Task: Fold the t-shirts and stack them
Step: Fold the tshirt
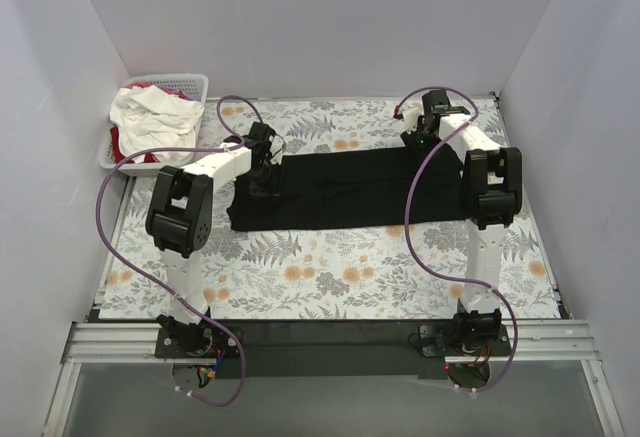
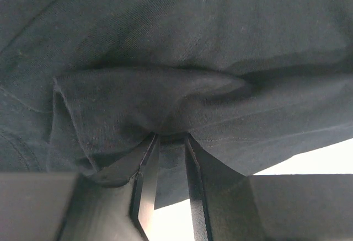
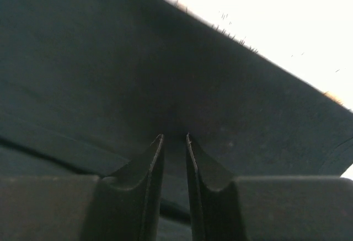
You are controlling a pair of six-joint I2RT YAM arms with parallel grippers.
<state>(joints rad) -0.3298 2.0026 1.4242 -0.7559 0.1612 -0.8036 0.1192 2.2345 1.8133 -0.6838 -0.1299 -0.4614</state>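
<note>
The black t-shirt (image 1: 345, 189) lies as a wide folded band across the middle of the table. My left gripper (image 1: 262, 167) is at its left end. In the left wrist view its jaws (image 2: 171, 136) stand close together with a bunched fold of the black t-shirt (image 2: 165, 48) beneath them. My right gripper (image 1: 421, 137) is at the band's far right edge. In the right wrist view it (image 3: 172, 136) is nearly closed, tips sunk into the black t-shirt (image 3: 110, 59), with cloth in the narrow gap. White t-shirts (image 1: 150, 109) over a red one (image 1: 117, 142) fill the basket.
A white slotted basket (image 1: 203, 85) stands at the far left corner, overlapping the flowered tablecloth (image 1: 330, 277). White walls close in the left, back and right sides. Purple cables loop from both arms over the table.
</note>
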